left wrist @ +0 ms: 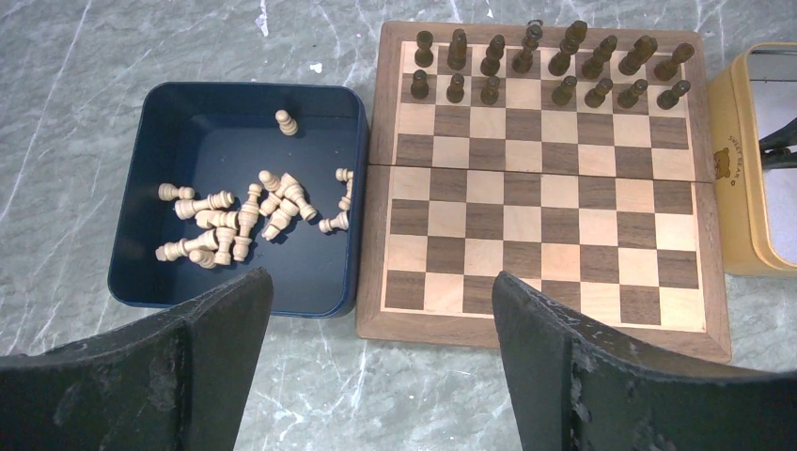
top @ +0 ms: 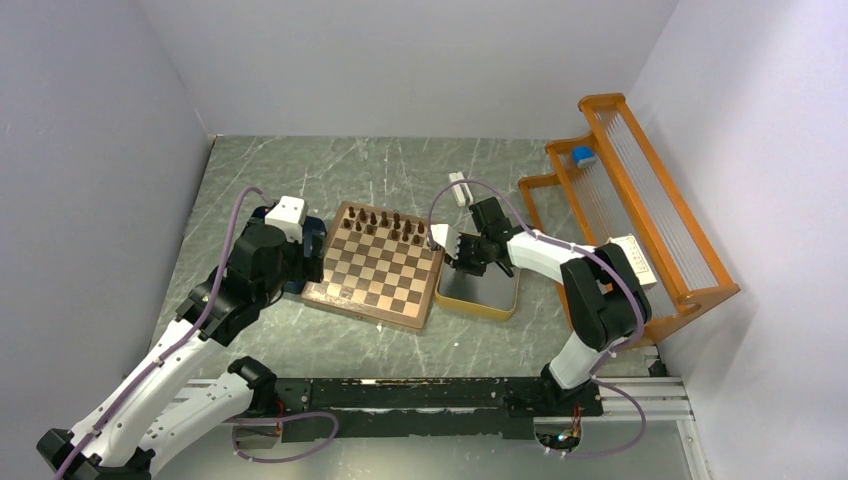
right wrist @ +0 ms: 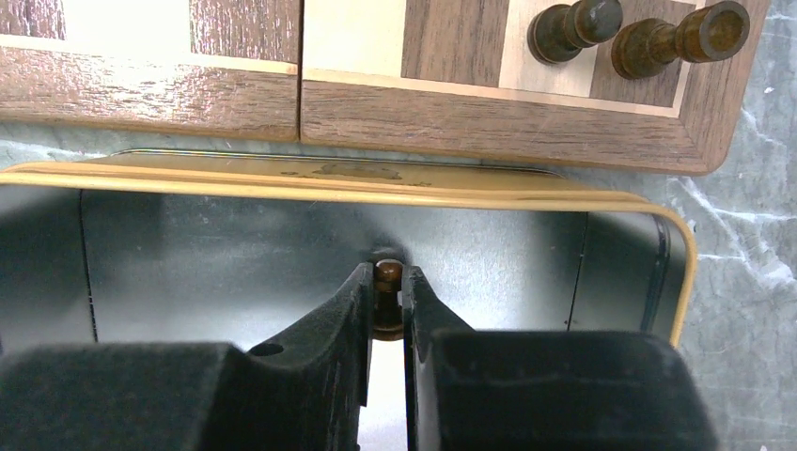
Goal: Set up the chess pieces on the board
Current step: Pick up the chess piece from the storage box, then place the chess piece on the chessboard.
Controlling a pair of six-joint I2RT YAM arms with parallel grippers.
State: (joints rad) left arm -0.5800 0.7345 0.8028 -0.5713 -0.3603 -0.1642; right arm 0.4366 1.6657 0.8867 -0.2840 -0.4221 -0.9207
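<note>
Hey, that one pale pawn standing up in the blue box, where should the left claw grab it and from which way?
Take the upright pawn by its head and neck, straight down from above. It stands alone by the far wall of the blue box, clear of the fallen pieces, so closing side to side along that wall likely fits best.

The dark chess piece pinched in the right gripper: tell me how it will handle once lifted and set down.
The dark chess piece looks like small turned wood, so probably light and rigid. The right gripper pinches its slim rounded body, so it could twist or slip. Tall over a narrow base, it may tip on release onto the board.
</note>
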